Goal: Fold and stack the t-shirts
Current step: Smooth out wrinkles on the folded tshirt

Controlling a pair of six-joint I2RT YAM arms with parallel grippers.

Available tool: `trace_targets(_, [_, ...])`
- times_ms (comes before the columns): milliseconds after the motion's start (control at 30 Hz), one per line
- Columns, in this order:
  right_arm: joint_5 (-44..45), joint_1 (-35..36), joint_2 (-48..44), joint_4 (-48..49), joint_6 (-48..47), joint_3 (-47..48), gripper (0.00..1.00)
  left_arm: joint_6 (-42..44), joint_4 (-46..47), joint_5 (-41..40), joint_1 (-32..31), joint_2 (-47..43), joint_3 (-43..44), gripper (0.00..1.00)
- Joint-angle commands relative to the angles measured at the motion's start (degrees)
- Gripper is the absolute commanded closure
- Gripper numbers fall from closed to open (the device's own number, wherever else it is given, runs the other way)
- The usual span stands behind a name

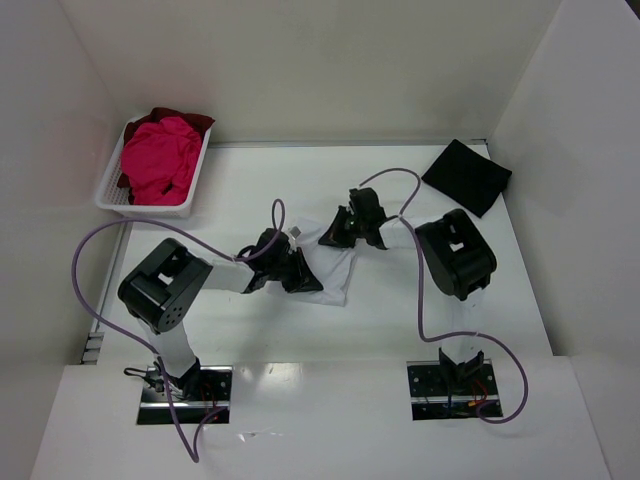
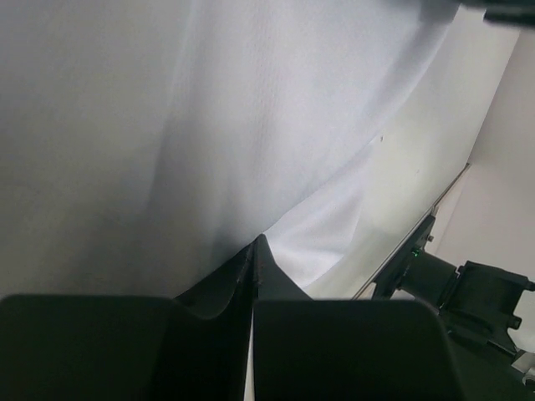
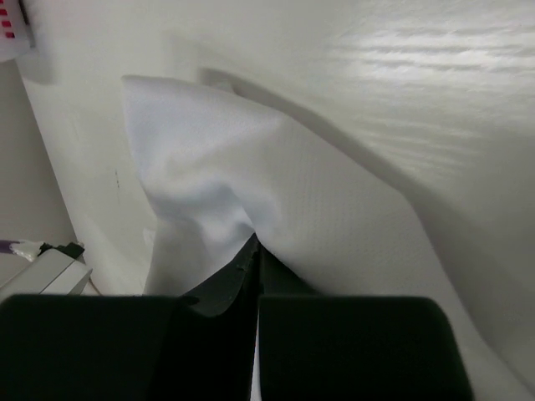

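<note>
Both arms are working the white t-shirt, which lies on the table well to the right of the white slatted basket and nearer the arm bases. The left gripper is closed on the cloth, and its wrist view shows the fabric pinched between shut fingers. The right gripper is clamped on the shirt's far edge the same way.

This looks like a fold in mid-stroke, with the shirt bunched rather than flat. The next move probably calls for both pinched edges to travel together and be laid down evenly before letting go.

The black t-shirt lies folded far to the right of the basket. The bright pink t-shirt and the dark red one are heaped inside the basket, not yet folded.
</note>
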Motion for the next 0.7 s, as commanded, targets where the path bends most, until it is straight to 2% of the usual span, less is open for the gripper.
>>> trace_targets(0, [2.3,-3.1,2.0,2.3,-2.2,1.8,1.0,0.9,-2.2,-0.2,-0.1,0.3,-2.0,1.0])
trace_targets(233, [0.4,-6.2,1.2,2.3,-3.5,2.4,1.0,3.6,-5.8,0.5,-0.1,-2.0,-0.9,1.0])
trace_targets(400, [-1.1,-6.7,-4.4,0.0,-4.0,5.1,1.0,8.1,-11.7,1.0,-0.1,-4.5,3.9,1.0])
trace_targets(500, [-1.1,-6.7,-9.0,-1.4,-4.6,5.6,1.0,12.1,-19.2,1.0,-0.1,-8.3,9.5,1.0])
trace_targets(600, [-0.6,-6.7,-14.2,-3.0,-5.7,5.1,0.95,15.6,-22.0,0.4,2.5,-12.5,13.3,0.93])
trace_targets(667, [0.0,-6.7,-16.2,-3.8,-6.4,4.5,0.9,18.8,-24.2,-2.4,4.2,-13.8,14.6,0.84])
